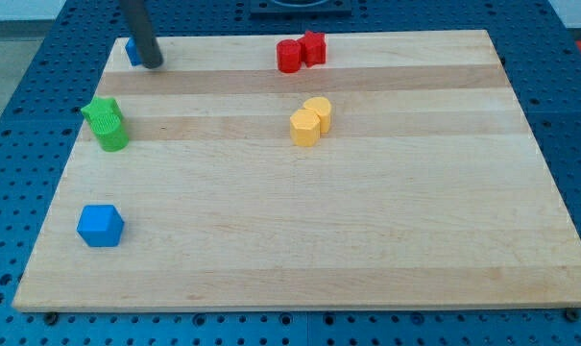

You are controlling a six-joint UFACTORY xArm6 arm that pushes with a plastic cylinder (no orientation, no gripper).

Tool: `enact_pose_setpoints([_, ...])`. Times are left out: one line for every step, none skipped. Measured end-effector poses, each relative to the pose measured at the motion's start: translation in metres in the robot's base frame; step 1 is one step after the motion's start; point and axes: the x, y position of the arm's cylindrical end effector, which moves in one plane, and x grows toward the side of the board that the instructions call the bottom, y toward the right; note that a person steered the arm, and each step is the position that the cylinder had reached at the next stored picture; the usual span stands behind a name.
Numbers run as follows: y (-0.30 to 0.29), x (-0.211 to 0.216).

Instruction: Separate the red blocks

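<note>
Wooden board point(300, 250) seen from above, read from the view's left to its right. At the top left corner, my tip point(153, 63) rests on the board, touching or just beside a small blue block point(132, 50) that the rod largely hides. We have no jaws to set apart or together: the tool is a plain rod, and it holds nothing. Below it stand two green blocks point(106, 124), pressed against each other, and nearer the view's bottom a lone blue block point(100, 226). Near the middle we find two yellow blocks point(310, 121), also touching. At the top edge, right of centre, sit the two red blocks point(301, 52), a rounded one on the left and a star-like one on the right, in contact. We judge the separation not yet begun: the red pair is together, and my tip lies well apart from it.
</note>
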Motion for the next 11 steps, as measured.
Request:
enact_pose_setpoints([0.061, -0.005])
enact_pose_setpoints([0.101, -0.046])
enact_pose_setpoints([0.141, -0.058])
enact_pose_setpoints([0.204, -0.045])
enact_pose_setpoints([0.231, -0.002])
enact_pose_setpoints([0.236, 0.03])
enact_pose_setpoints([0.236, -0.011])
enact_pose_setpoints([0.232, -0.057])
enact_pose_setpoints([0.193, -0.048])
enact_pose_setpoints([0.182, 0.018])
enact_pose_setpoints([0.182, 0.053])
